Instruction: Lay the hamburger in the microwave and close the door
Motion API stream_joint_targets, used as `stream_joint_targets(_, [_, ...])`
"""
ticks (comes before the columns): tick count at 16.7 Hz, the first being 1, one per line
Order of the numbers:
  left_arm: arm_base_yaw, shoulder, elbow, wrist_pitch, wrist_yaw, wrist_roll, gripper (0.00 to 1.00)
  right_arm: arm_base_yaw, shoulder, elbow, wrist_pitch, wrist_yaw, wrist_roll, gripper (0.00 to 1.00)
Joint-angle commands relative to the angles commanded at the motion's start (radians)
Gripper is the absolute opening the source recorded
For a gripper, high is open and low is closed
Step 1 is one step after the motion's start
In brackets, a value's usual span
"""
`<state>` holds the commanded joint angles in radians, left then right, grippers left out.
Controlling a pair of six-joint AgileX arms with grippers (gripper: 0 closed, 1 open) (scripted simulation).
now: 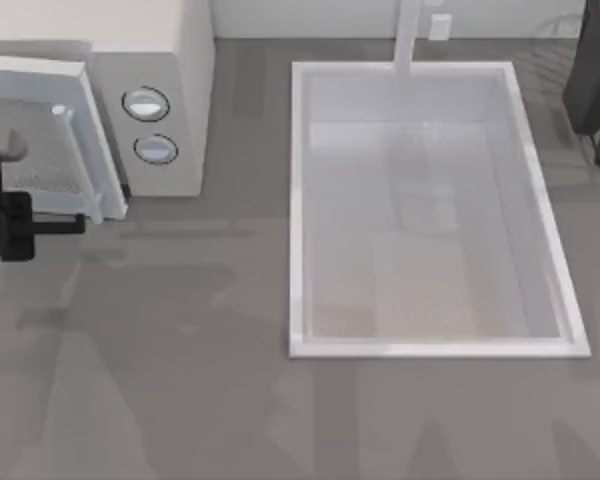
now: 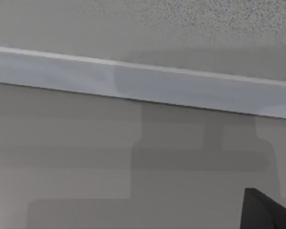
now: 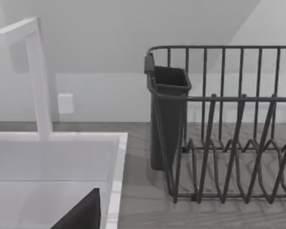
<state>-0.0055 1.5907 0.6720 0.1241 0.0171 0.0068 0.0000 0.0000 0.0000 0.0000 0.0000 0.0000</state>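
Observation:
The cream-white microwave [image 1: 165, 60] stands at the table's back left, with two round dials [image 1: 146, 104] on its front panel. Its door [image 1: 40, 150], a white frame around a grey mesh window, lies across the cavity, its right edge a little out from the panel. I cannot tell whether it is fully closed. The hamburger is hidden. My left gripper [image 1: 72, 224] is at the door's lower front edge, at the table's left edge. Close up in the left wrist view are the door's frame [image 2: 143, 88] and one dark fingertip [image 2: 267, 212].
A white sink basin [image 1: 430, 210] with a faucet [image 1: 408, 35] takes up the middle and right of the table. A dark wire dish rack [image 3: 229, 124] with a cup holder [image 3: 167, 114] stands at the back right, beside my parked right arm [image 1: 592, 70].

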Motion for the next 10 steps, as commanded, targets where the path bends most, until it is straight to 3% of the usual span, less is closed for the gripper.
stream_joint_targets(7, [-0.006, 0.279, 0.308, -0.018, -0.001, -0.001, 0.00, 0.000, 0.000, 0.000, 0.000, 0.000, 0.000, 1.00])
stream_joint_targets(10, [-0.008, 0.328, 0.358, -0.025, -0.001, -0.002, 0.00, 0.000, 0.000, 0.000, 0.000, 0.000, 0.000, 1.00])
